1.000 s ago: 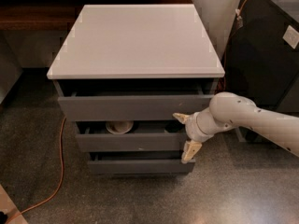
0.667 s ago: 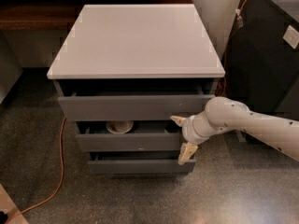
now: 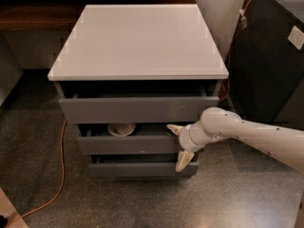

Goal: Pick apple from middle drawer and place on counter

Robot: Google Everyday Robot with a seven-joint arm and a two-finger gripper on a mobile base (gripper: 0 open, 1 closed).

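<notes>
Mostly shadowed, the middle drawer (image 3: 128,144) shows part of a white bowl (image 3: 121,129) — claw (image 3: 179,144) spread wide across its front.

The place reads as a robot test area, not a home. It has a speckled hard floor (image 3: 142,203), a loose orange cable (image 3: 62,165) at near left, and a dark equipment cabinet (image 3: 266,65) at right. The gripper (image 3: 179,144), fingers apart, sits at the middle drawer (image 3: 123,144) front, below the counter (image 3: 137,37).

One camera looks down from above and in front onto the counter (image 3: 137,37) and middle drawer (image 3: 126,144), fairly near, the gripper (image 3: 179,144) at that drawer's right end
</notes>
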